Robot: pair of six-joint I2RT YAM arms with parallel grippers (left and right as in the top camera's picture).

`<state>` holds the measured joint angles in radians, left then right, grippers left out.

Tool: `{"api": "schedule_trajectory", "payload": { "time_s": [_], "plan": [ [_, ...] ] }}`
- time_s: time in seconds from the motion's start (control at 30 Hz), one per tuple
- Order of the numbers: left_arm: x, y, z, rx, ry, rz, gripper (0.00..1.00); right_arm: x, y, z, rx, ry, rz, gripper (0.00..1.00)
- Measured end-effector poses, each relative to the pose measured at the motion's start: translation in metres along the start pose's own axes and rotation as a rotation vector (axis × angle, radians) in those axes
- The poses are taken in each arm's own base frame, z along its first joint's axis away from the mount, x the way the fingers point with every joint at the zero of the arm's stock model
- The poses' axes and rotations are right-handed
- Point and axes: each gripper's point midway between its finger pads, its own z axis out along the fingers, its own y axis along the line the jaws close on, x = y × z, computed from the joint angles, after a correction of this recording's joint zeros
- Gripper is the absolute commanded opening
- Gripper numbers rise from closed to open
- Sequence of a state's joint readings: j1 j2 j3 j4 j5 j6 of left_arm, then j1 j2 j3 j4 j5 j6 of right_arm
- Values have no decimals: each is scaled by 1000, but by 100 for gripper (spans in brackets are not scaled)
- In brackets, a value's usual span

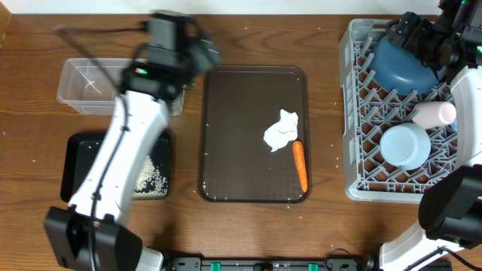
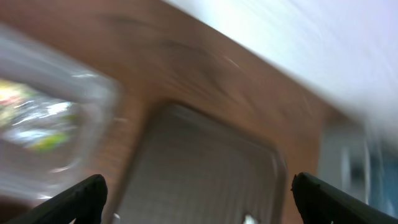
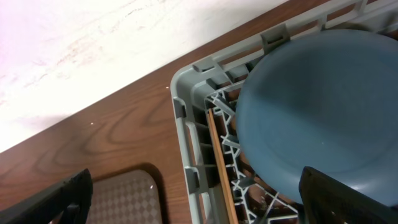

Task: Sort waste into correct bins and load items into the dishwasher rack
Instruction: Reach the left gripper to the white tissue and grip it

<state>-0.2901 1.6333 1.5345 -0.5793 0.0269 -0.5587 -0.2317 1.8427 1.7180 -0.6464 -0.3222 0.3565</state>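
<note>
Well, you will find no writing to read: the crumpled white wrapper (image 1: pixel 281 129) is too small in the overhead view for its print to be made out, and the left wrist view is blurred throughout.

Count with me. One wrapper and one orange carrot (image 1: pixel 300 165) lie just beside each other on the brown serving tray (image 1: pixel 233 113). Two bins sit on the robot's left: the clear tub (image 1: pixel 83 90) and, closer to the robot, the black tray (image 1: pixel 79 150), which holds one patch of loose white rice (image 1: pixel 153 179).

In the grey rack (image 1: pixel 348 113) you have one dark-blue plate (image 1: pixel 403 64) and two cups close together, the whitish-pink cup (image 1: pixel 435 113) and the light-blue cup (image 1: pixel 403 144). One wooden chopstick (image 3: pixel 221 168) shows in the right wrist view, down in the lattice beside the plate.

Your left gripper (image 2: pixel 199 186) hangs with its fingers spread wide and nothing between them, above the table by the tub and the serving tray's far corner. Your right gripper (image 3: pixel 196 180) is likewise spread wide and empty, above the plate at the rack's far side.
</note>
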Motion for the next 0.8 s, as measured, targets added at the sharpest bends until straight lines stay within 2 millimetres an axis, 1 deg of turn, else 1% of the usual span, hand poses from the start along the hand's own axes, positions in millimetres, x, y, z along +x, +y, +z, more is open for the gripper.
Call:
{"api": "schedule_trajectory", "payload": {
  "time_s": [0.07,0.1,0.13,0.17,0.23,0.3,0.37,0.47,0.53,0.63,0.73,0.8],
  "plan": [
    [30,-34,0,69,59,195,96,0,0,0,0,0,0,99],
    [47,-45,1,91,96,288,96,0,0,0,0,0,0,99],
    [62,-52,3,105,133,362,96,0,0,0,0,0,0,99],
    [79,-57,6,112,175,438,97,0,0,0,0,0,0,99],
    [112,-60,15,112,266,565,97,0,0,0,0,0,0,99],
    [138,-60,25,105,342,649,97,0,0,0,0,0,0,99],
    [159,-59,37,94,406,712,97,0,0,0,0,0,0,99],
    [178,-56,49,67,492,765,97,0,0,0,0,0,0,99],
    [183,-52,53,48,551,791,98,0,0,0,0,0,0,99],
    [186,-53,55,36,629,828,98,0,0,0,0,0,0,99],
    [184,-62,68,54,621,842,98,0,0,0,0,0,0,99],
    [187,-64,77,65,618,848,98,0,0,0,0,0,0,99]
  ]
}}
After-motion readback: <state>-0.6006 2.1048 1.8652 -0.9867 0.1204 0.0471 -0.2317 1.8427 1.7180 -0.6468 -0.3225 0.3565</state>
